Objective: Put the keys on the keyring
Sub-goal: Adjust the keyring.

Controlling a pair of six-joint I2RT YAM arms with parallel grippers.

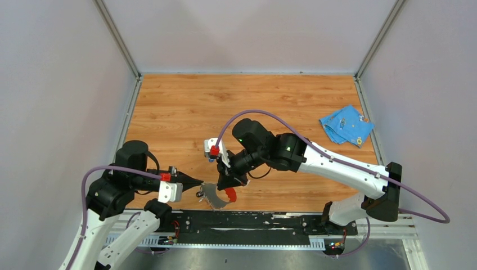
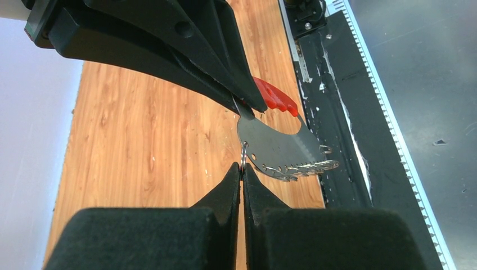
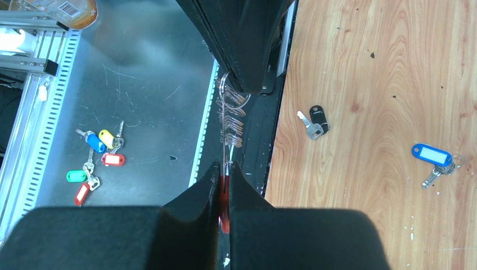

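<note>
Left gripper (image 2: 243,170), closed on a metal ring (image 2: 244,151) of the keyring (image 2: 281,149), is likely needing steady counter-tension from the right gripper (image 3: 224,171) clamping its red end.

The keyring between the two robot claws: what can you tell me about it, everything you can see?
The keyring is a flat, curved fob: a silvery grey, metal-looking blade with small holes and an edge lined with small wire rings, joined to a red end. The rings hang from it, with no keys on them. It is held in the air by the table's near edge. The right gripper is shut on the red end; the left gripper pinches one wire ring.
</note>
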